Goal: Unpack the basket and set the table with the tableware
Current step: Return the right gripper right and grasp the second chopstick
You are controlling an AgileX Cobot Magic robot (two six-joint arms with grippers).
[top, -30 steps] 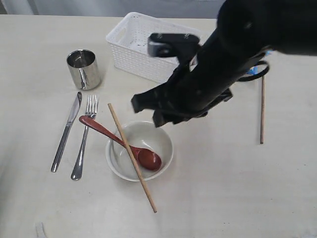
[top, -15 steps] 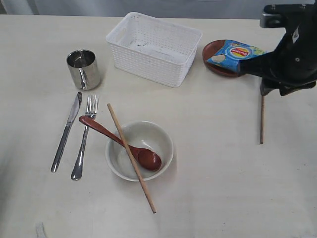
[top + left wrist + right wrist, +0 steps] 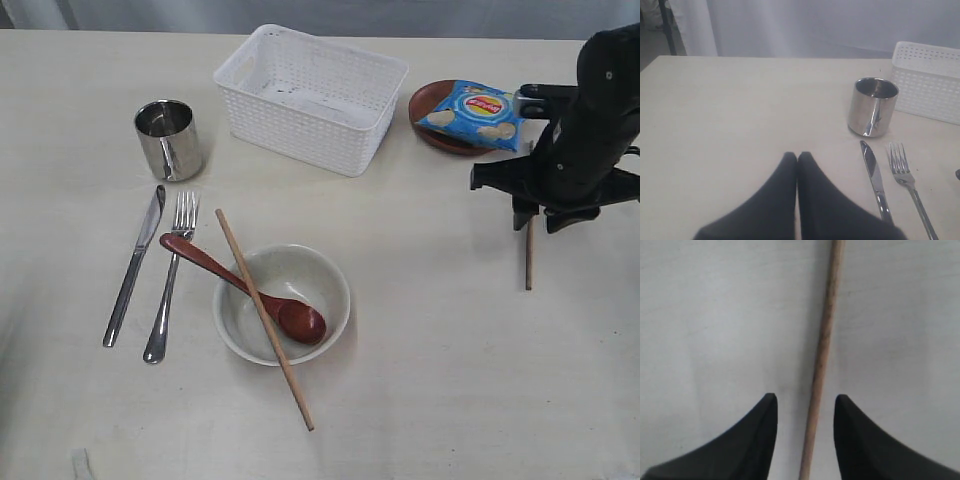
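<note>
My right arm has swung away from above the bowl [image 3: 327,273] and come down at the right side of the surface [image 3: 430,390], where my right tool [image 3: 805,399] now stands over the lone chopstick [image 3: 827,330]. Its jaws are parted, one on each side of the stick with a gap on both sides, and they grip nothing. My left tool [image 3: 797,156] is closed, tips together and empty, with the cup [image 3: 873,106], knife [image 3: 874,180] and fork [image 3: 905,182] ahead of it. The second chopstick [image 3: 265,318] lies across the bowl's rim, and the spoon [image 3: 215,263] has its head inside the bowl. The basket [image 3: 300,135] stands at the back. The plate [image 3: 424,106] with the chip bag [image 3: 478,112] is just to its right, close behind my right arm. Between the bowl and the lone chopstick the surface is bare.
</note>
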